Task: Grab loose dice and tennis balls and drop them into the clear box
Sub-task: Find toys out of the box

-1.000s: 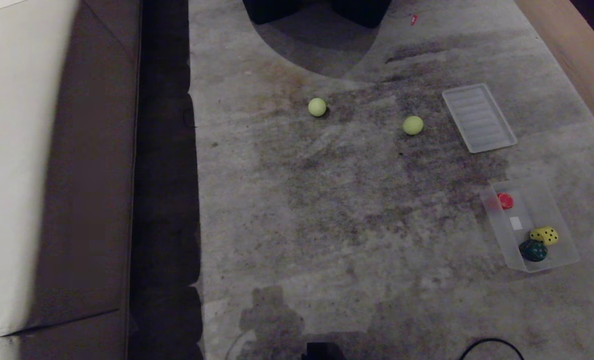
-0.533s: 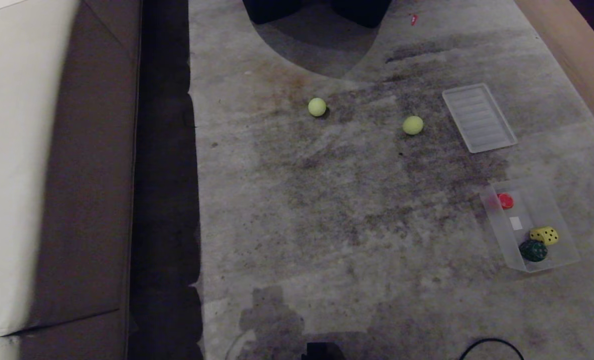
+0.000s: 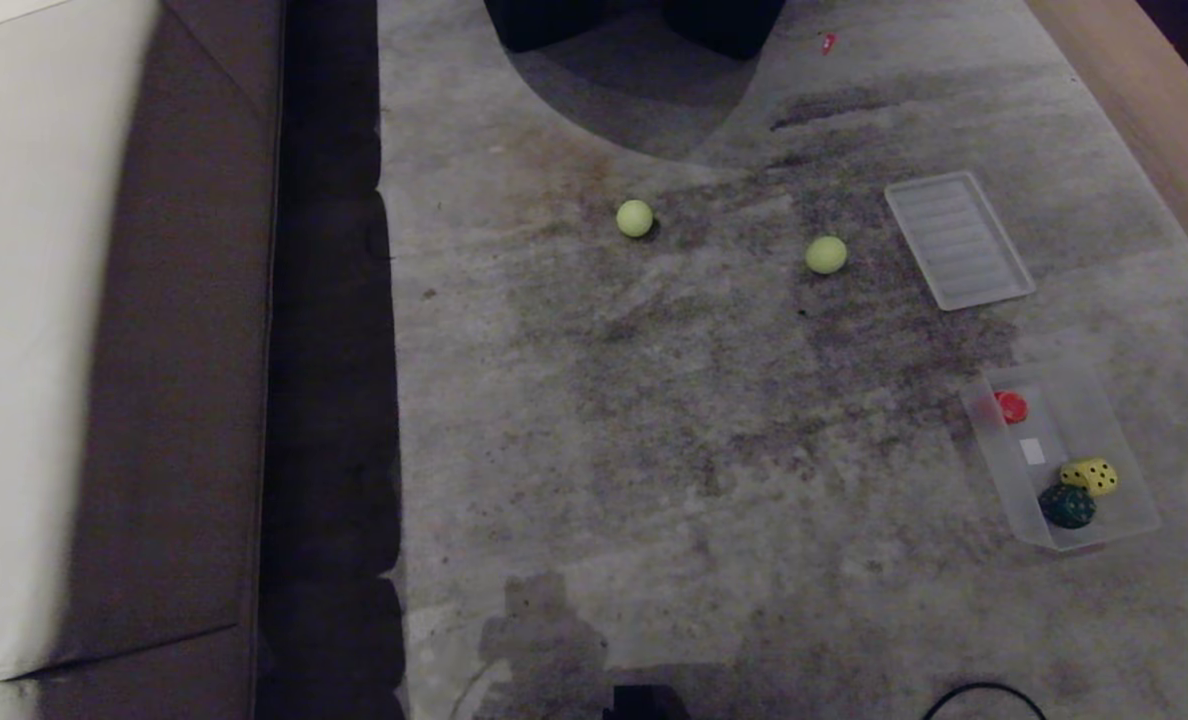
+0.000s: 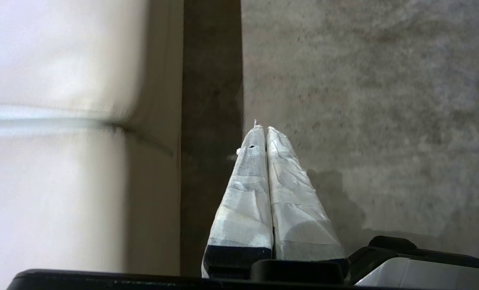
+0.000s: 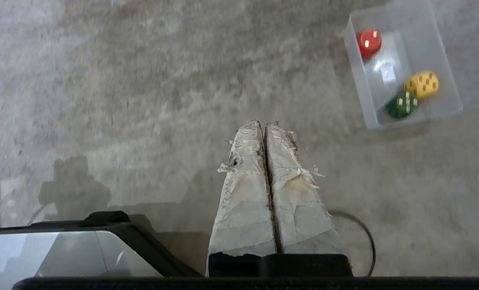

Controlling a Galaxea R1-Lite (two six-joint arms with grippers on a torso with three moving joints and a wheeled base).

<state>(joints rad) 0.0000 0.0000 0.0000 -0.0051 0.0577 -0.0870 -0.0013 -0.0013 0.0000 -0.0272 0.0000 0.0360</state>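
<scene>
Grey, stained carpet point(image 3: 654, 450) filled the scene, with a cream sofa point(image 3: 174, 350) along its left side. Nearest, my left gripper point(image 4: 265, 129) hung over the carpet beside the sofa base, its taped fingers pressed together on nothing; my right gripper point(image 5: 264, 125) hung likewise clenched and empty, with a black cable point(image 5: 360, 233) on the carpet below it. Neither arm showed in the head view. Farther out on the right lay the clear box point(image 3: 1104, 440), holding a red piece point(image 3: 1010, 406), a yellow die point(image 3: 1090, 476) and a dark green die point(image 3: 1067, 506). Beyond it lay a flat ribbed lid point(image 3: 959, 238). Farthest were the two tennis balls, one point(image 3: 826, 254) near the lid and one point(image 3: 634, 218) well to its left, both loose on the carpet. No tan die was visible.

Risks, as I judged them: a ball could roll away if a finger nudged it before closing; the frayed tape on my fingers could slip on the fuzz; a high release could bounce a ball out of the shallow box; the base could snag the cable.
</scene>
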